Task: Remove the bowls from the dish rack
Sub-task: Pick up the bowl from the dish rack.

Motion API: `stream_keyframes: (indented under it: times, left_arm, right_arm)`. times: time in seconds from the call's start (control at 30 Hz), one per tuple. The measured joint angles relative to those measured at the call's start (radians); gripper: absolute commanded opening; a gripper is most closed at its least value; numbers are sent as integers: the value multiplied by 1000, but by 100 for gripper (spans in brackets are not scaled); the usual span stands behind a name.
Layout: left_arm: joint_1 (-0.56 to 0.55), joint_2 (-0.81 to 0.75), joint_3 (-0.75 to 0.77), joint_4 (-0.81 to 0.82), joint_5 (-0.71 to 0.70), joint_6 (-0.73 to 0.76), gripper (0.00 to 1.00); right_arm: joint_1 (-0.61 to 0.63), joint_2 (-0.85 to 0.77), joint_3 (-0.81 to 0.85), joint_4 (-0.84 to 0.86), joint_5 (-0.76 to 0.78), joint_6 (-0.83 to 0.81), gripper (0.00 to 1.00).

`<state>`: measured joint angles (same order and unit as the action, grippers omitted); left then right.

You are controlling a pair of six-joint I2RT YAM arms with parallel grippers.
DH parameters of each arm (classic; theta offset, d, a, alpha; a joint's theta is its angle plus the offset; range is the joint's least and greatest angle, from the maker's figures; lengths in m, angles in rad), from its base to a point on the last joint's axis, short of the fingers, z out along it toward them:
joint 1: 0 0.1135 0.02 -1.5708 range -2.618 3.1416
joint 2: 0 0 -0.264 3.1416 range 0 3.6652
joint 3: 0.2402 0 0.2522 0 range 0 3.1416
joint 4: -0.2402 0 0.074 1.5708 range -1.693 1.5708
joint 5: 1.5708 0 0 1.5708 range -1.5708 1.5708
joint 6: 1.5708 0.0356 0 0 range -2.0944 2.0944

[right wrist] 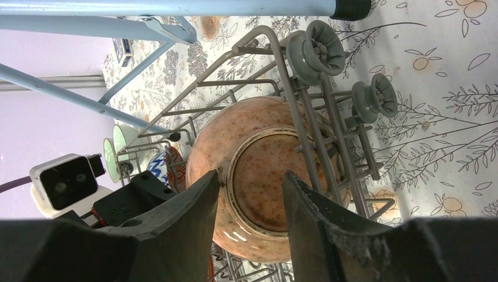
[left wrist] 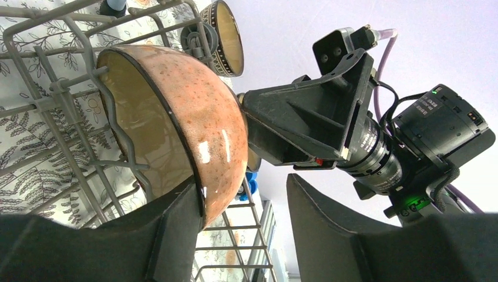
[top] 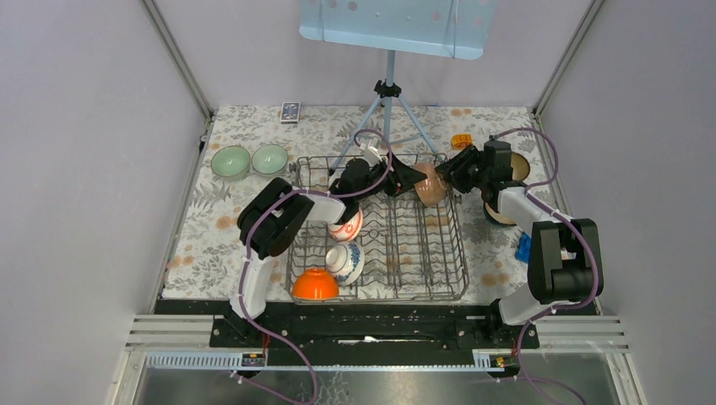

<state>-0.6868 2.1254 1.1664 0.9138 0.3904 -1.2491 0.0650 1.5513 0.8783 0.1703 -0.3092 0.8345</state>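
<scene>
A speckled pinkish-brown bowl (top: 431, 186) leans on its side at the far right corner of the grey wire dish rack (top: 422, 253). My left gripper (top: 405, 180) is open; in the left wrist view its left finger (left wrist: 176, 229) touches the bowl's (left wrist: 188, 111) rim and the other stands clear. My right gripper (top: 450, 171) is open, and its fingers (right wrist: 199, 205) sit in front of the bowl's (right wrist: 258, 176) foot ring. An orange bowl (top: 315, 285), a blue-and-white bowl (top: 347, 263) and a red-and-white bowl (top: 346, 226) stand in the rack's left part.
Two pale green bowls (top: 249, 160) sit on the cloth left of the rack. Two dark brown bowls (top: 507, 173) sit to its right, behind my right arm. A blue-grey tripod (top: 388, 110) stands behind the rack, with a deck of cards and a small orange thing (top: 461, 141) nearby.
</scene>
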Motion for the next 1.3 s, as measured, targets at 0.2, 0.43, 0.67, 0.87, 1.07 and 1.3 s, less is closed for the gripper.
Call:
stream_keyframes:
  times: [0.2,0.43,0.67,0.87,1.07,1.3]
  left_arm:
    - [0,16,5,-6,7,-7,39]
    - [1,51,45,3,31,-18,33]
    - [2,83,64,33,57,-46,17]
    - [5,92,66,53,69,-56,0]
    - [6,96,69,61,77,-68,0]
    - [-2,96,95,127,92,-109,0]
  right_arm:
    - [-1,-1,-2,3,1,0,49]
    - [-5,-2,-3,3,2,0,48]
    - [-8,-2,-3,6,1,0,48]
    - [-9,-2,-3,6,0,0,48]
    - [-13,-2,-3,5,0,0,59]
    - [-19,-26,-1,-5,0,-3,61]
